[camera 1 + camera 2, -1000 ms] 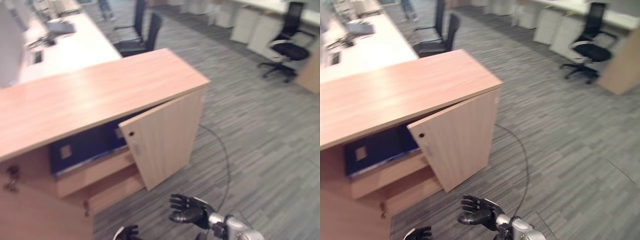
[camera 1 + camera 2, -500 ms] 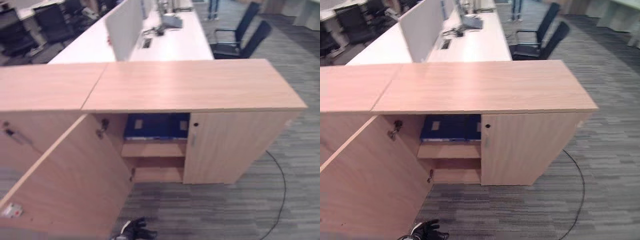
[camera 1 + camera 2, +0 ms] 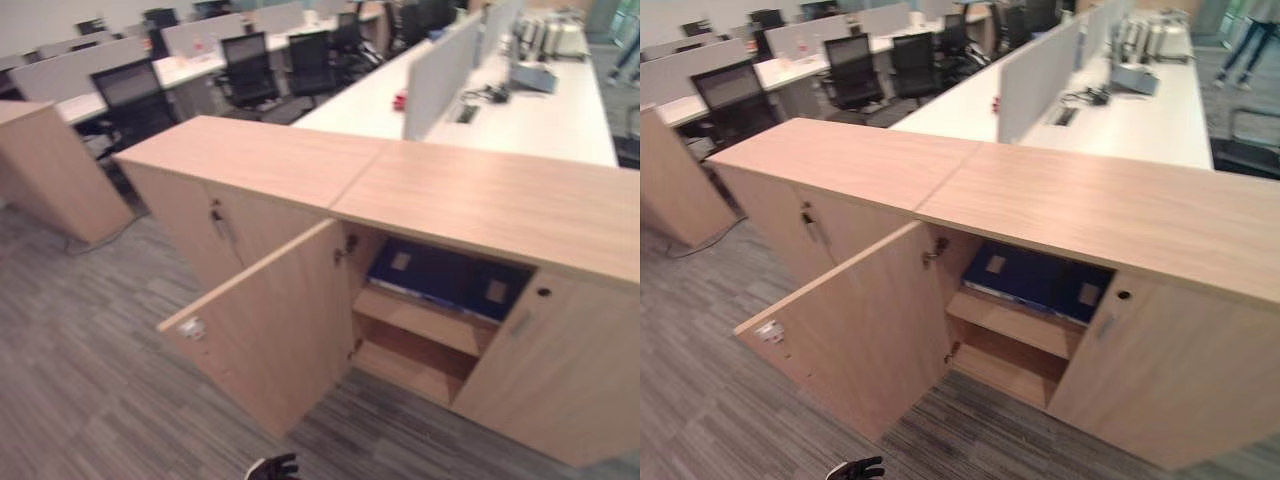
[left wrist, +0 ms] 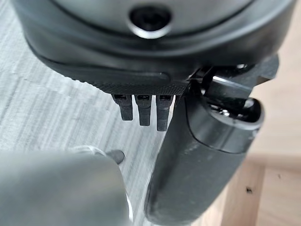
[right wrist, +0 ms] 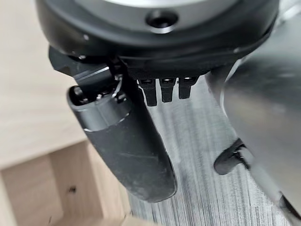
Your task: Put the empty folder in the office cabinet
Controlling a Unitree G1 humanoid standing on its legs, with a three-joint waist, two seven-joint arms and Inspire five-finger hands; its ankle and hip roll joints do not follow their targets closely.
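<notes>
A: Folder status? Go near to far.

B: Nearest, left hand (image 3: 272, 467) low over the carpet (image 3: 70, 380), fingers relaxed, holding nothing. Right hand (image 5: 127, 146) hangs by the cabinet front, thumb straight, fingers look loose, nothing held.

A: Then?

B: Left door (image 3: 855, 335) swung wide, right door (image 3: 1160, 375) almost shut. Folder (image 3: 1035, 280), dark blue, lies flat on the upper shelf (image 3: 1015, 322) inside the office cabinet (image 3: 1090, 205), beside similar blue ones. I'd judge it placed; hands hang free because nothing's left to carry.

A: Writing?

B: Pale labels on the covers, too small to read. Desks (image 3: 1110, 110) and chairs (image 3: 855, 70) behind.
</notes>
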